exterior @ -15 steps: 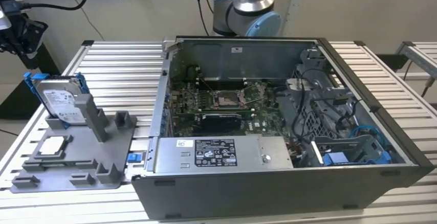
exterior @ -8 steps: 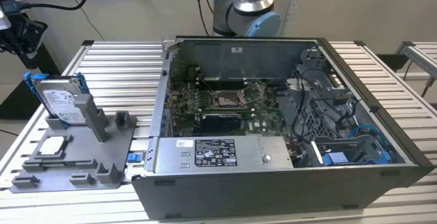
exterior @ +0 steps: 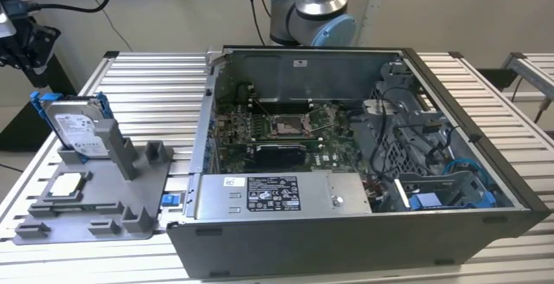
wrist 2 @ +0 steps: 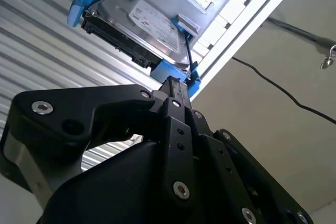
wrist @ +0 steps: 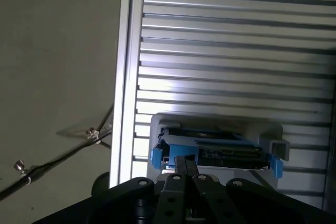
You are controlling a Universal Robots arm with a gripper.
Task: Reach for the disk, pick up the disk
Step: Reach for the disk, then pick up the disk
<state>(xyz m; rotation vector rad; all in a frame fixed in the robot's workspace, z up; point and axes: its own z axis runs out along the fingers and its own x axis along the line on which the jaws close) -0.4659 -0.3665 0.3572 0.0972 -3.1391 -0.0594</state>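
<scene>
The disk [exterior: 78,127] is a silver-grey drive with a white label in a bright blue bracket. It stands on edge in a slot of the grey holder [exterior: 104,213] at the exterior view's left. My gripper [exterior: 31,60] hangs above and behind it, near the table's far corner. In both wrist views the black fingers meet at one tip with nothing between them, a short way off the disk [wrist 2: 142,27] [wrist: 210,148]. The gripper [wrist 2: 176,85] [wrist: 184,162] touches nothing.
An open computer case [exterior: 346,161] takes up the middle and the exterior view's right of the slatted table [exterior: 156,96]. A small square silver chip [exterior: 69,183] lies in the holder. A blue caddy [exterior: 450,196] sits inside the case. The arm's base [exterior: 312,11] stands behind.
</scene>
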